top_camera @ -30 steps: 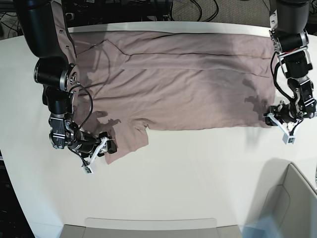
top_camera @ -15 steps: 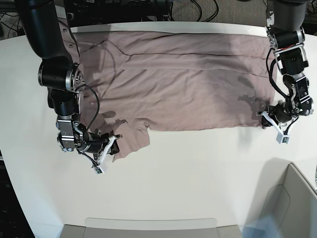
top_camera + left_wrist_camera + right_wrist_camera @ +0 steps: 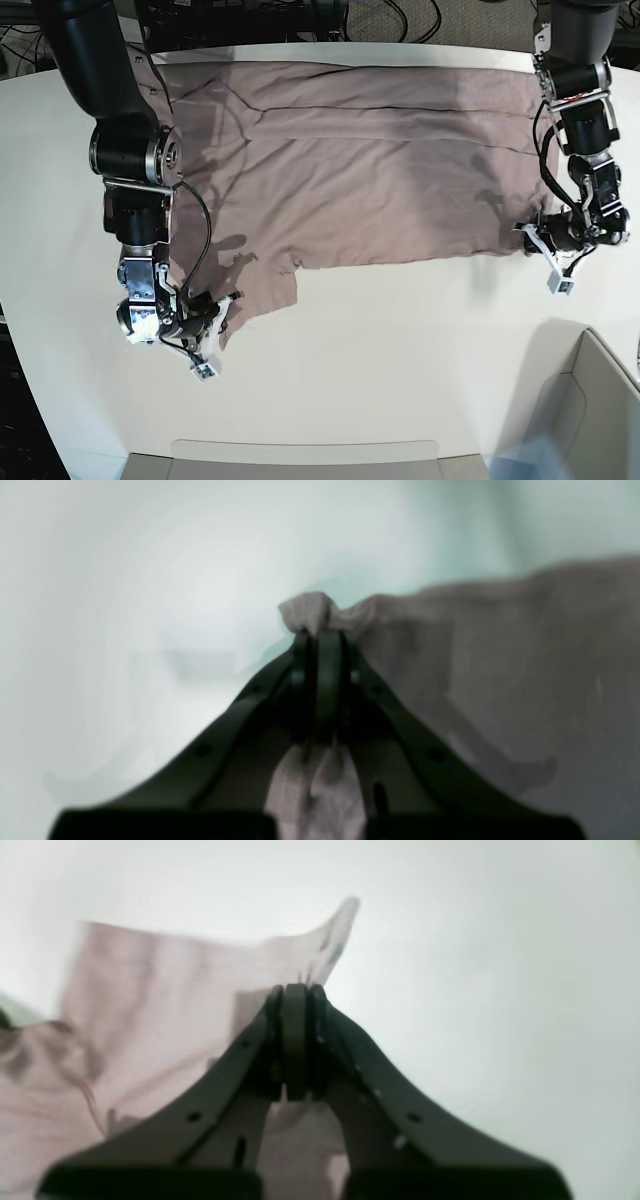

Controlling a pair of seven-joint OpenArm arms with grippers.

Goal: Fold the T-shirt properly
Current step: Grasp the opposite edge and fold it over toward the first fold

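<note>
T-shirt (image 3: 370,170): dusty mauve-pink, spread flat across the far half of the white table (image 3: 400,340), its length running side to side. Long creases run along the far part; the near hem lies roughly straight. A short sleeve flap hangs toward the near left of the base view.

Left gripper (image 3: 553,258): at the base view's right, on the shirt's near corner. Fingers pressed together, pinching a small bunched tuft of fabric (image 3: 312,612); more cloth shows between the finger bases in the left wrist view.

Right gripper (image 3: 212,330): at the base view's left, at the tip of the sleeve flap. Fingers closed tight on the fabric edge; a pointed corner of cloth (image 3: 340,922) stands up beyond the fingertips.

Grey bin (image 3: 575,420): near right corner, partly in view, well apart from the shirt.
</note>
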